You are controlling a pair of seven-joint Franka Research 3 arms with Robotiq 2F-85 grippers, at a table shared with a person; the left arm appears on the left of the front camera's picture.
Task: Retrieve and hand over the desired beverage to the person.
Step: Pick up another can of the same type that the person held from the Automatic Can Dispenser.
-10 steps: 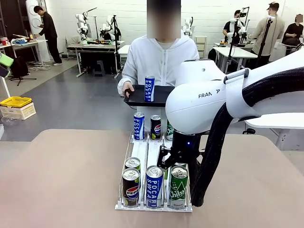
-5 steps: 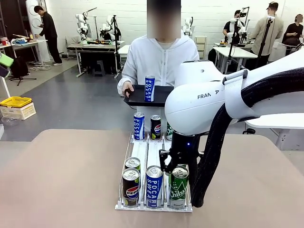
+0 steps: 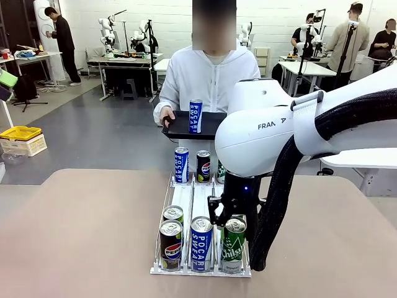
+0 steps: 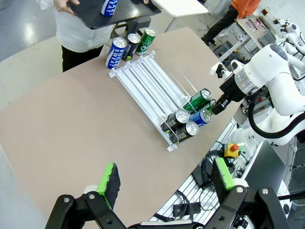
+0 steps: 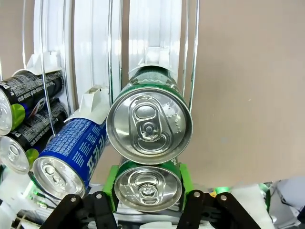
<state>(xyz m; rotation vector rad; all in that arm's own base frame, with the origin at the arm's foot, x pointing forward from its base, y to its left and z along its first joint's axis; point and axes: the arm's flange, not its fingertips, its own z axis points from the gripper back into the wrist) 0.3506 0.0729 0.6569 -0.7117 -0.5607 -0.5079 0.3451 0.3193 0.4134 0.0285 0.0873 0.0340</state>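
A white rack (image 3: 186,197) holds drink cans in three lanes. At its near end stand a Pepsi can (image 3: 170,243), a Pocari Sweat can (image 3: 201,243) and a green can (image 3: 234,246). My right gripper (image 3: 231,217) reaches down over the right lane and is shut on the top of the front green can (image 5: 147,188), green pads on either side. A second green can (image 5: 149,126) sits right behind it. The person (image 3: 208,77) holds a black tray (image 3: 180,127) carrying a Pocari can (image 3: 195,116). My left gripper (image 4: 164,179) hangs open high above the table.
Three more cans stand at the rack's far end: Pocari (image 3: 181,164), Pepsi (image 3: 203,166) and a green one (image 3: 221,171). Another green-topped can (image 3: 173,215) sits behind the front Pepsi. Bare tan tabletop (image 3: 80,230) lies left and right of the rack.
My right gripper has sunk slightly and closed on the front green can. The person and the tray have not moved.
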